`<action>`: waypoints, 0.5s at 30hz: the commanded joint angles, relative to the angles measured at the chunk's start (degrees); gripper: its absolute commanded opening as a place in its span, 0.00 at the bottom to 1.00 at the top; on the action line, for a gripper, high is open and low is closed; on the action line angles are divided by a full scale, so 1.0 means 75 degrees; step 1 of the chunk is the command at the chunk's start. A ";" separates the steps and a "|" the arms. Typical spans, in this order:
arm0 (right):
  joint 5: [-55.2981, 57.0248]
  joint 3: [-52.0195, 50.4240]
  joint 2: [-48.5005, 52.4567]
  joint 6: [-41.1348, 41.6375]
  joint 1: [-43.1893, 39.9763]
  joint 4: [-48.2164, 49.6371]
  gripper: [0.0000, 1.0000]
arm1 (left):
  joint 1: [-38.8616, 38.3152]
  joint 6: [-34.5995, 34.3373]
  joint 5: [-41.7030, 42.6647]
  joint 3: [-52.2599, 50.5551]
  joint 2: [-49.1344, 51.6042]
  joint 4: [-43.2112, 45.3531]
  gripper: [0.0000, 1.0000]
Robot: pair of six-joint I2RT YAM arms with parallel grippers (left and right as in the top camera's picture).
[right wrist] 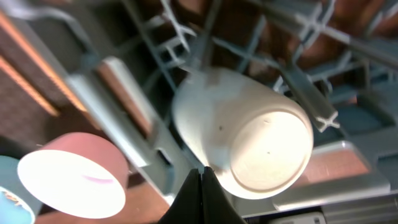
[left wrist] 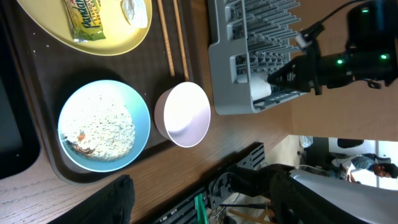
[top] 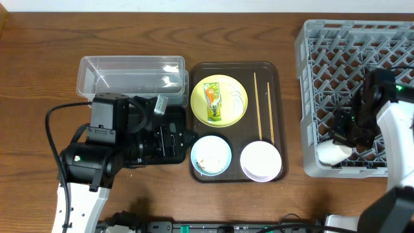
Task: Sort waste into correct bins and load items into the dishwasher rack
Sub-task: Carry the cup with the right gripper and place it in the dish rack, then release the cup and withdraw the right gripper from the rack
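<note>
Our left gripper [left wrist: 202, 190] jaws wide, our right gripper [right wrist: 202, 179] jaws together, white cup [top: 333, 153] at grey rack's [top: 323, 39] seven o'clock

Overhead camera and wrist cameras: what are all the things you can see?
Table: one, brown, underneath.
Tub: one, clear, left.
Container: one, black, beside tray.
Tray: one, brown, middle.
Plate: one, yellow, on tray.
Wrapper: one, green-yellow-orange, on plate.
Scrap: one, white, on plate.
Chopsticks: two, wooden, on tray.
Blue bowl: one, blue, on tray.
Rice bits: many, white, in blue bowl.
White bowl: one, white, on tray.
Rack: one, grey, right.
Cup: one, white, sideways in rack.
Left fingers: two, black, apart, over container.
Right fingers: two, black, together, by cup.
</note>
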 commanded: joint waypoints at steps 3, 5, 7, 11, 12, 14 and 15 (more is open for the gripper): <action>-0.0391 0.0012 -0.1614 -0.0356 0.0070 0.0251 0.01 | -0.0015 0.0184 -0.0012 0.0114 -0.0061 -0.0029 0.72; 0.0035 0.0012 -0.2022 0.0003 0.0070 0.0230 0.01 | -0.0015 0.0181 -0.0012 0.0114 -0.0061 -0.0035 0.72; 0.0670 0.0012 -0.2276 0.0472 0.0061 0.0090 0.01 | -0.0015 0.0181 -0.0009 0.0114 -0.0061 -0.0032 0.72; 0.2113 -0.0044 -0.2305 0.1271 0.0041 -0.0315 0.01 | -0.0015 0.0184 -0.0009 0.0114 -0.0061 -0.0038 0.72; 0.2428 -0.0140 -0.2253 0.1457 0.0038 -0.0347 0.01 | -0.0015 0.0184 -0.0009 0.0114 -0.0064 -0.0038 0.72; 0.2626 -0.0382 -0.2139 0.1740 0.0035 -0.0283 0.01 | -0.0015 0.0181 -0.0009 0.0114 -0.0061 -0.0038 0.73; 0.2626 -0.0560 -0.2057 0.1792 0.0035 -0.0160 0.01 | -0.0015 0.0184 -0.0009 0.0114 -0.0061 -0.0038 0.73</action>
